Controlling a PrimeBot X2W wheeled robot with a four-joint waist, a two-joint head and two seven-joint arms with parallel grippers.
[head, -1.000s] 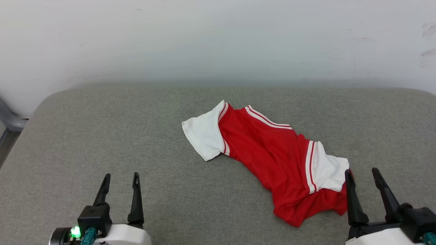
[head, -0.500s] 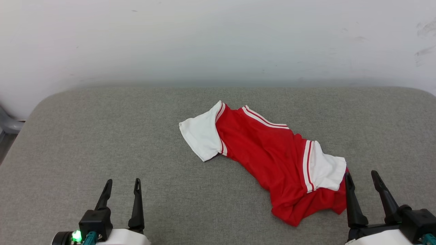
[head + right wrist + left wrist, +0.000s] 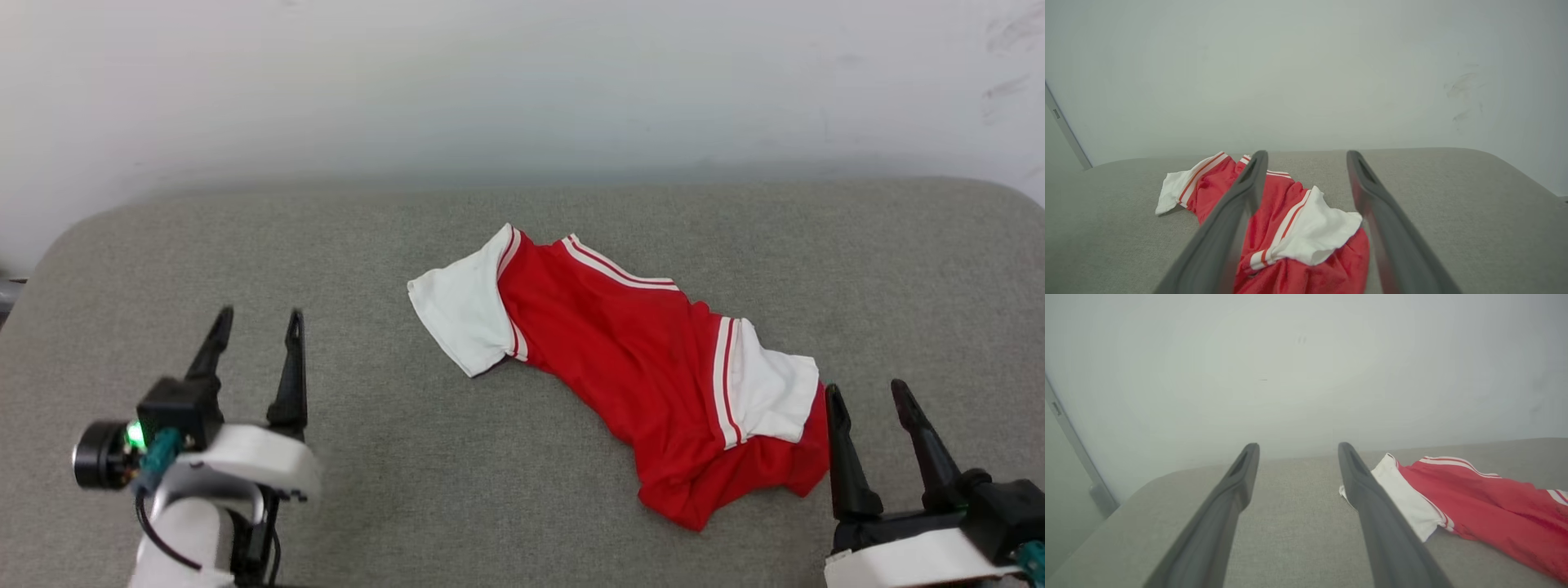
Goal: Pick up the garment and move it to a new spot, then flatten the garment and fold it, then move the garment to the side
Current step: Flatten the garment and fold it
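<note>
Left gripper [image 3: 260,313]: fingers spread wide, nothing held. It is poised over the grey padded surface [image 3: 392,490]. The garment [image 3: 620,367] is noted well off to this gripper's right and a little ahead of its fingertips, untouched. Its near white sleeve [image 3: 461,314] is the closest part.

Right gripper [image 3: 864,387]: fingers likewise parted, nothing gripped. The garment lies just ahead of it and to its left. In the right wrist view the other white sleeve [image 3: 1318,232] and the red cloth under it are framed between the two fingers. The left-hand finger is not touching the red edge.

The garment is crumpled and laid slantwise, running from beside the right gripper away towards the pale wall [image 3: 490,82]. Red-and-white striped trim is seen along the far edge.
</note>
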